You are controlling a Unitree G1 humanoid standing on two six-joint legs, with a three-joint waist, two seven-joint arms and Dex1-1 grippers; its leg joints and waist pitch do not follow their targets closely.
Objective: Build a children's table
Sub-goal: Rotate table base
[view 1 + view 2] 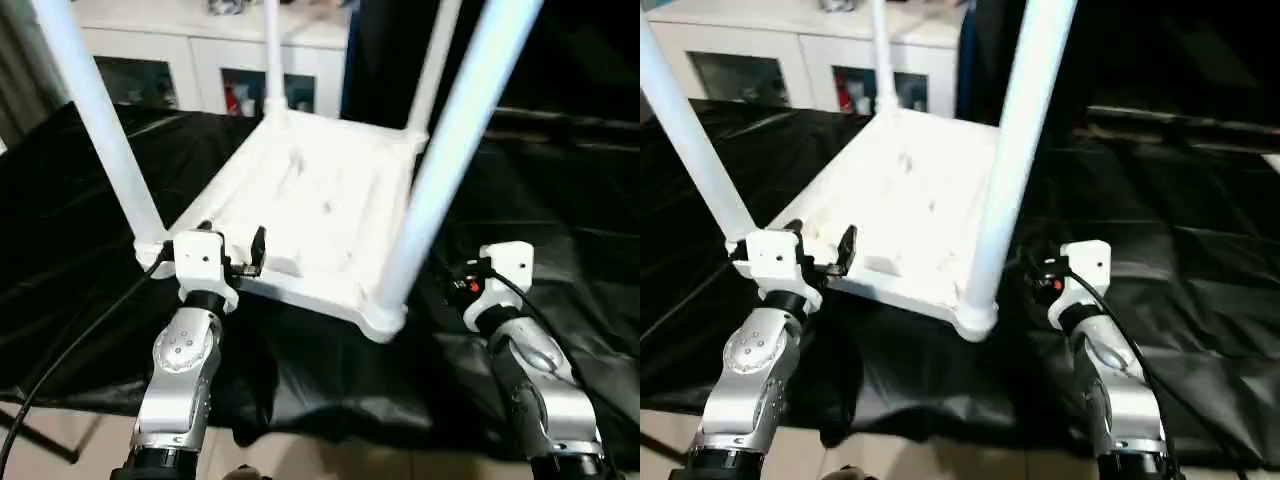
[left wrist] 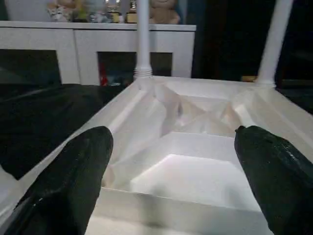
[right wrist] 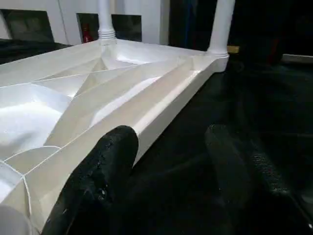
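- Children's table (image 1: 320, 215): upside down on the black-draped work table (image 1: 90, 200), ribbed underside up, all four legs standing in the corner sockets.
- Left gripper (image 2: 171, 181): fingers (image 2: 68, 181) spread wide, empty, poised over the near edge of the tabletop (image 2: 195, 176) close to the near-left corner; no contact visible.
- Right gripper (image 3: 171, 171): fingers (image 3: 105, 171) partly apart, nothing between them, hanging just beside the right long edge of the tabletop, over black cloth; inner finger close to the rim, touching or not cannot tell.
- Near-left leg (image 1: 100, 120): upright in its socket right behind the left gripper's white housing.
- Near-right leg (image 1: 450, 150): rising from the near-right corner socket (image 1: 385, 318), slightly leaning in the head views, well to the inside of the right gripper.
- Far legs (image 2: 142, 36) and (image 2: 276, 39): both seated at the far corners, collars flush with the sockets as far as can be seen.
- Judged progress: assembly of legs looks complete; no loose leg lying on the cloth.
- Judged remainder: checking or pressing the legs fully home, then turning the table onto its feet.
- Judged risk: tall legs make the piece top-heavy for flipping; smooth plastic rim may slip in a two-finger hold.
- White cabinet (image 1: 200, 50): behind the work table, not involved.
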